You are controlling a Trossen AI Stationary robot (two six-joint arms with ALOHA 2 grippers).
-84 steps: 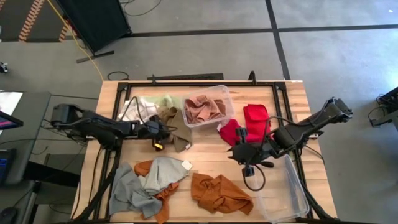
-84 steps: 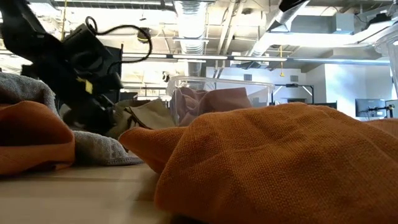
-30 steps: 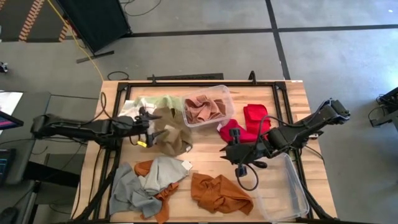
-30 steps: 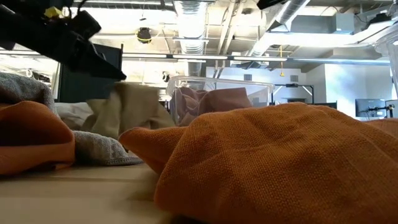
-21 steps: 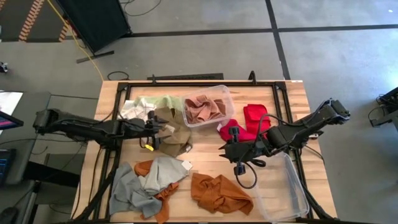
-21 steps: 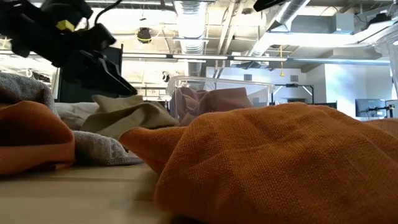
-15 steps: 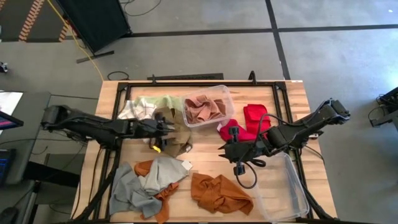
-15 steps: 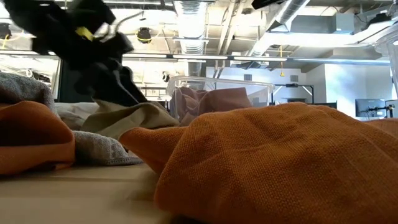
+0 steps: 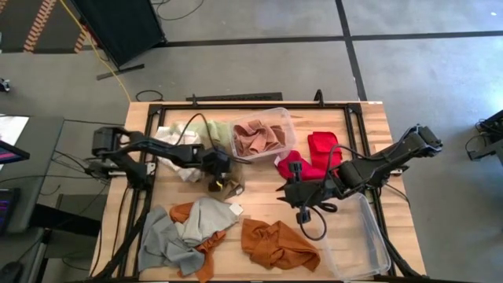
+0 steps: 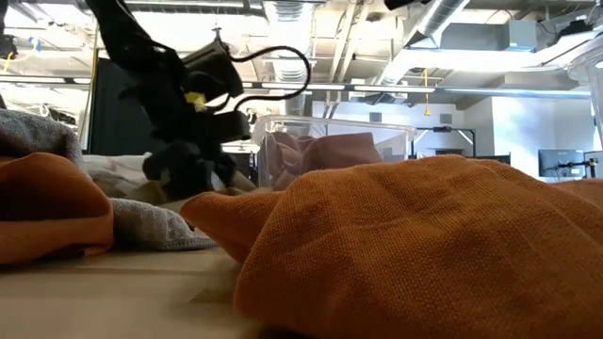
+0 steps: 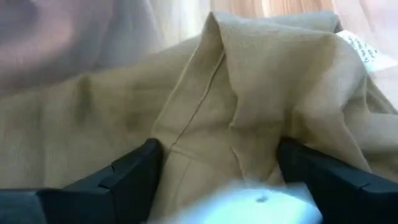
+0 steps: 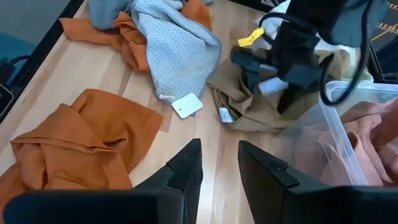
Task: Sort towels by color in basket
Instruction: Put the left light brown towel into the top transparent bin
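High view says early days: only pink towels [image 9: 256, 137] sit in the clear bin [image 9: 284, 119]. Left gripper [image 9: 222, 181], fingers spread, presses over the tan towel [image 11: 249, 112] mid-table. Right gripper [image 9: 292, 193], partly closed, holds nothing.

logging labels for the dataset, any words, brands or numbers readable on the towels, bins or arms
No text can be read in any view.
Tag on the tan towel: dark print on a white sewn-in label, too blurred to read.
Tag on the grey towel: white label, looks blank from here.
Yellow tag on the left arm: no print can be made out.
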